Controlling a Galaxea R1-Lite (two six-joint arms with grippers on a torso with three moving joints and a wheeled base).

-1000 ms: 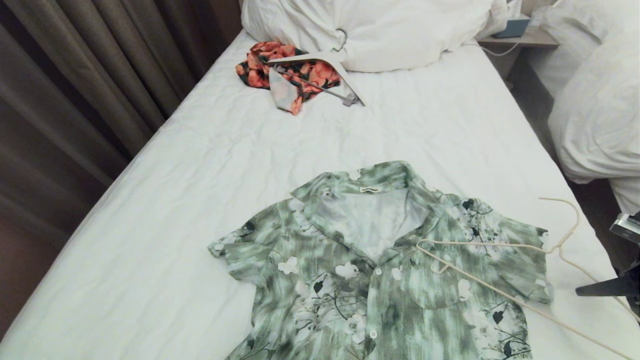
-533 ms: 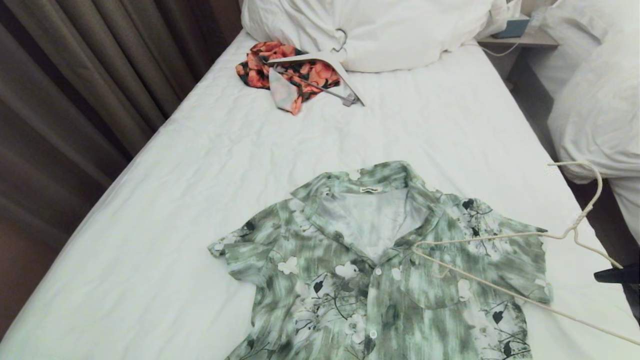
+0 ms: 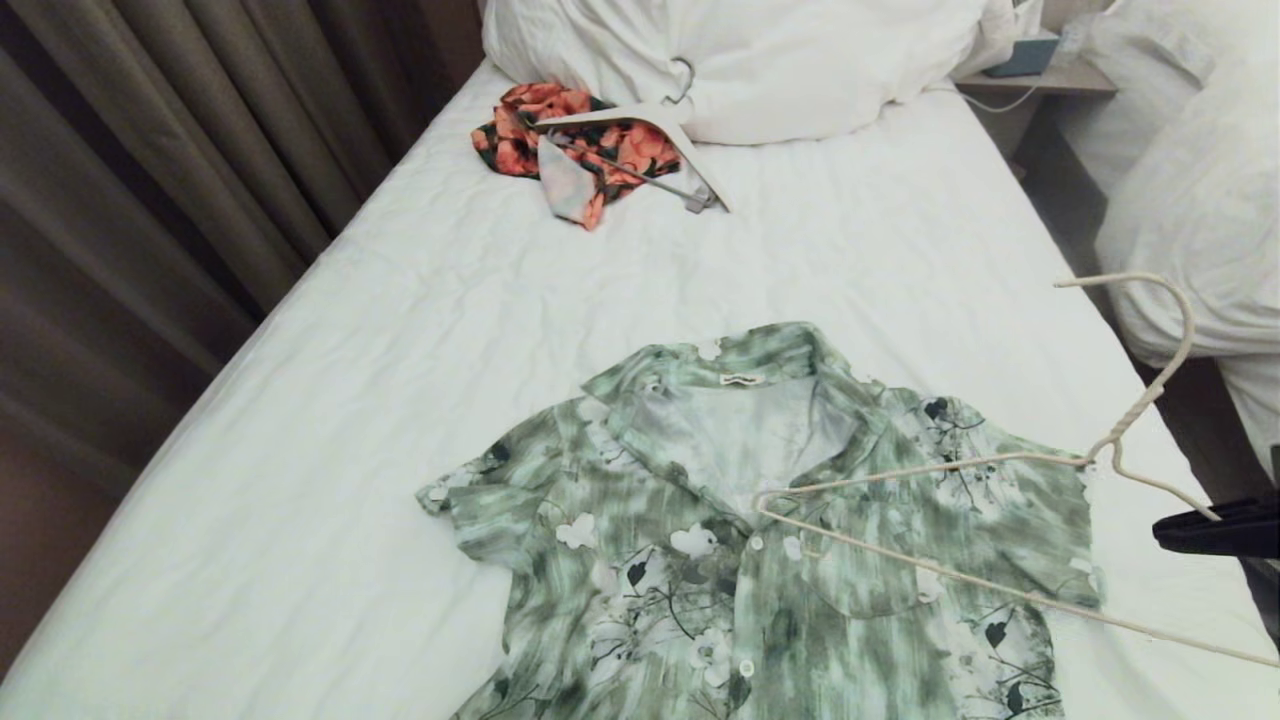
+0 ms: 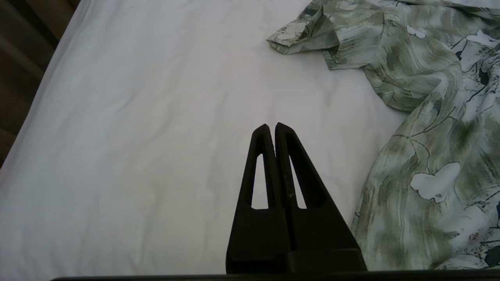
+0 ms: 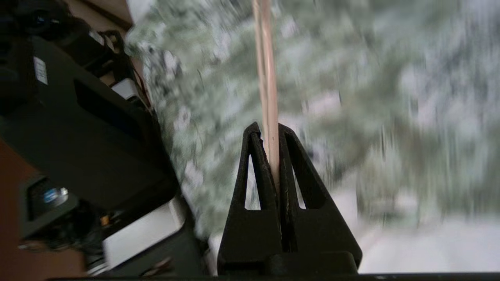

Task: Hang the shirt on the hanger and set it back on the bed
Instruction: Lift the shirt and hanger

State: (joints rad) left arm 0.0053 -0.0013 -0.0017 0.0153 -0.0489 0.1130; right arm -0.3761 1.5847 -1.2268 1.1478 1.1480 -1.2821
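The green and white floral shirt (image 3: pixel 760 540) lies flat and face up on the bed (image 3: pixel 400 400), collar toward the pillows. The thin cream hanger (image 3: pixel 1100 450) is tilted over the shirt's right shoulder, its hook raised in the air and its far corner near the button line. My right gripper (image 3: pixel 1165 530) reaches in from the right edge, shut on the hanger's wire (image 5: pixel 267 78), which runs out between its fingertips (image 5: pixel 269 134) over the blurred shirt. My left gripper (image 4: pixel 270 127) hovers shut and empty over bare sheet beside the shirt's sleeve (image 4: pixel 422 117).
An orange-red floral garment (image 3: pixel 580 150) with a broad white hanger (image 3: pixel 700 165) lies near the pillows (image 3: pixel 780 60). Brown curtains (image 3: pixel 150 200) run along the bed's left side. Another bed with heaped bedding (image 3: pixel 1190 230) and a nightstand (image 3: pixel 1040 75) stand to the right.
The hanger has been lifted and swung: its hook rose off the bed and its far corner slid left across the shirt toward the buttons. The shirt stayed put.
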